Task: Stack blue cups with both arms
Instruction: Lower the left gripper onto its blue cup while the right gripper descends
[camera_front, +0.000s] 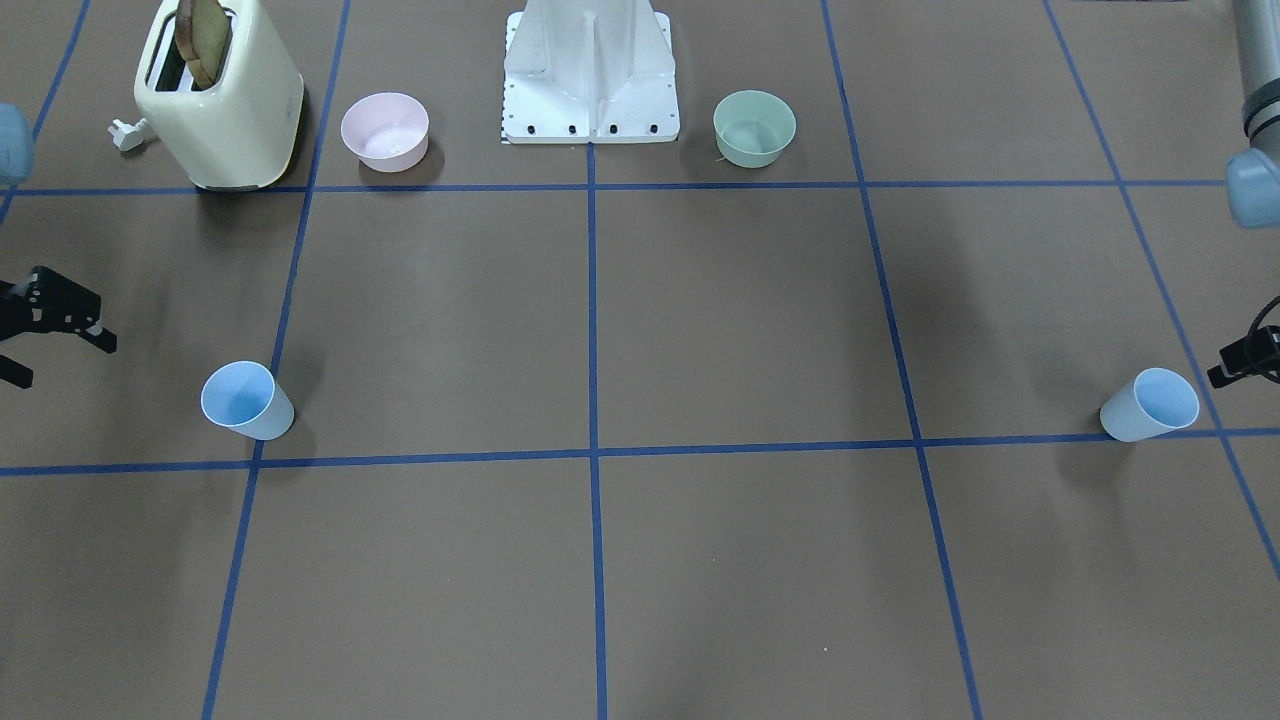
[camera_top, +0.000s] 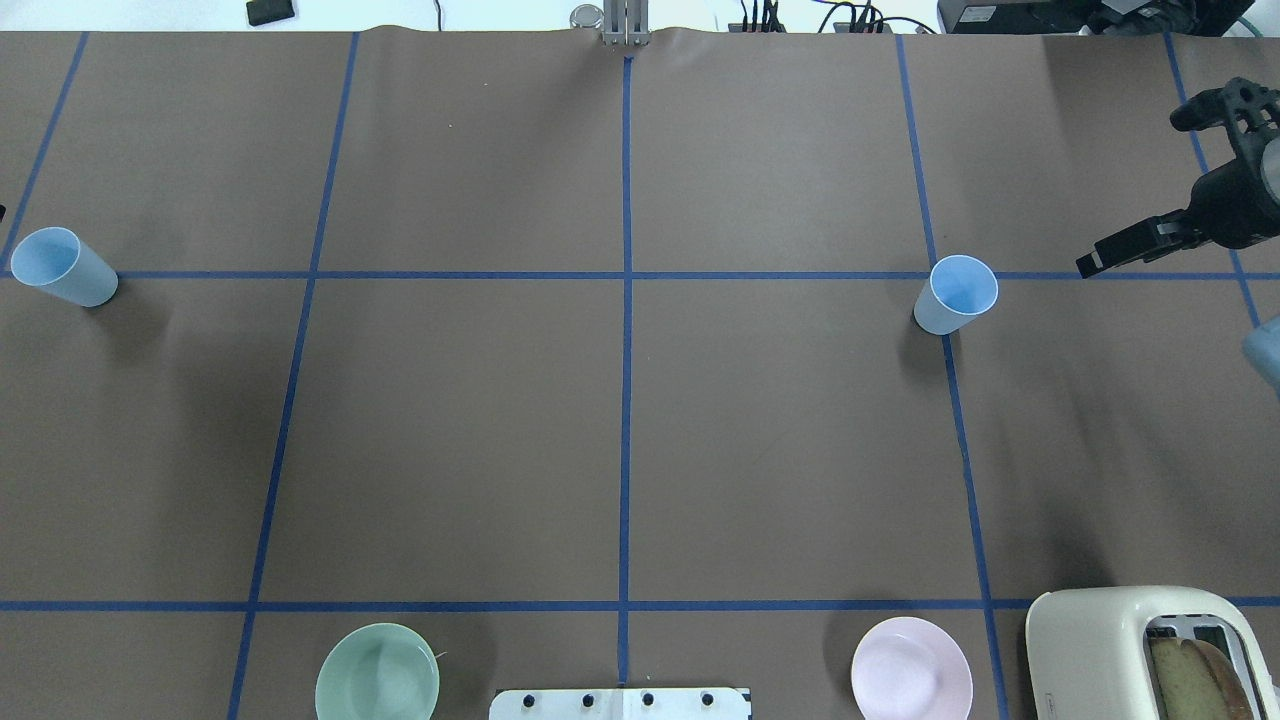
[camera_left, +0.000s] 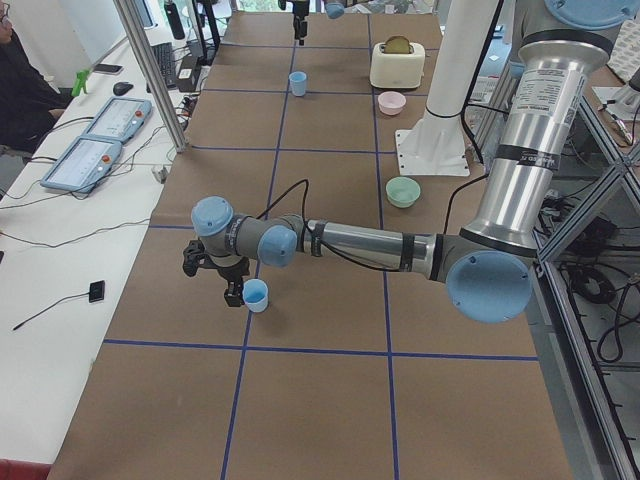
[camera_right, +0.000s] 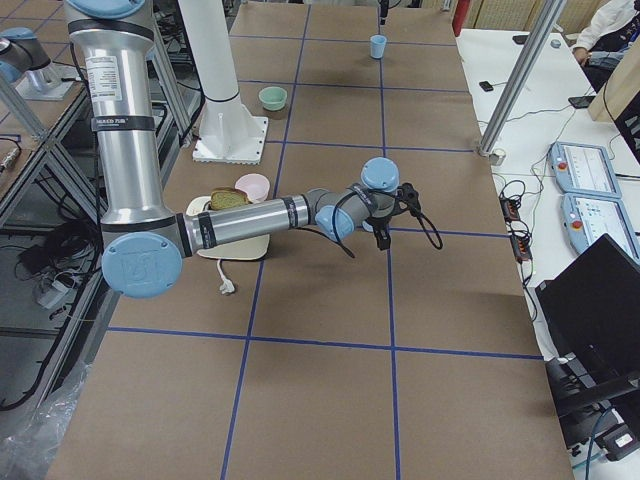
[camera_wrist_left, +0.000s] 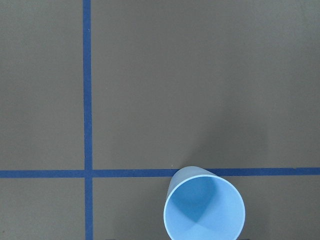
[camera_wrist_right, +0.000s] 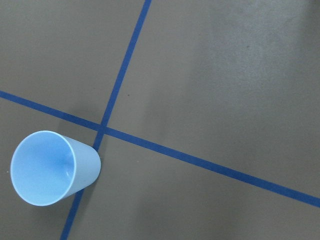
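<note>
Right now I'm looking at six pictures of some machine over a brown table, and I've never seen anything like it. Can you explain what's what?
This is a robot with two jointed arms, left and right, on a white base; each ends in a black two-finger end effector. Six cameras caught one moment: one faces the robot, one looks over its shoulders, one stands at each table end, one rides on each wrist. On the brown table two blue cups stand upright, far apart: one beside the left end effector, one near the right end effector, whose fingers are spread open. The left is open too. Neither cup is held. By the base sit a pink bowl, a green bowl and a cream toaster holding bread.
</note>
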